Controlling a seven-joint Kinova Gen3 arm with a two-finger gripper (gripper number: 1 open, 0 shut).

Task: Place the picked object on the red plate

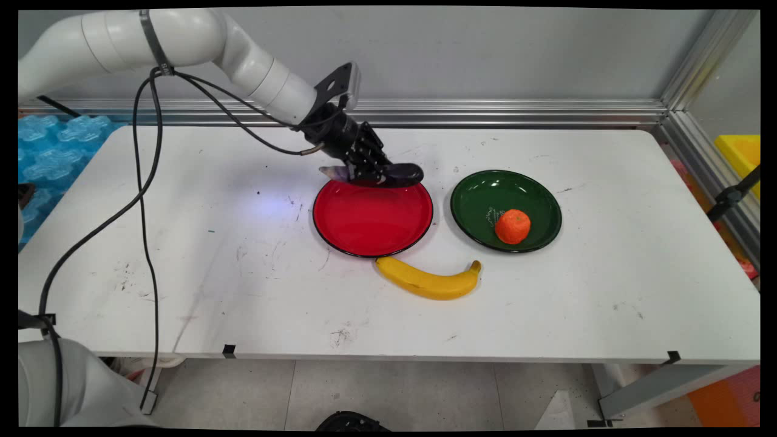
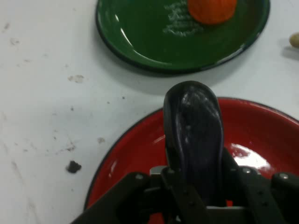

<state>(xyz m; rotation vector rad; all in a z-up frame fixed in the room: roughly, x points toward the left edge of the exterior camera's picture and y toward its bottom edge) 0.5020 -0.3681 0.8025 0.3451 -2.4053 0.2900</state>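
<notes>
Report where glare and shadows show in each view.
Main view: soft sheen on the red plate and green plate; the banana casts only a faint shadow. Hand view: a bright highlight on the red plate beside the eggplant held in the gripper; streaks on the green plate.

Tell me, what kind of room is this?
Probably a robotics lab: a white jointed robot arm with trailing black cables works at a scuffed white table fenced by aluminium framing, with plastic-looking fruit on coloured plates.

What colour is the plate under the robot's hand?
Red with a dark rim, under the gripper; clearest in the main view.
</notes>
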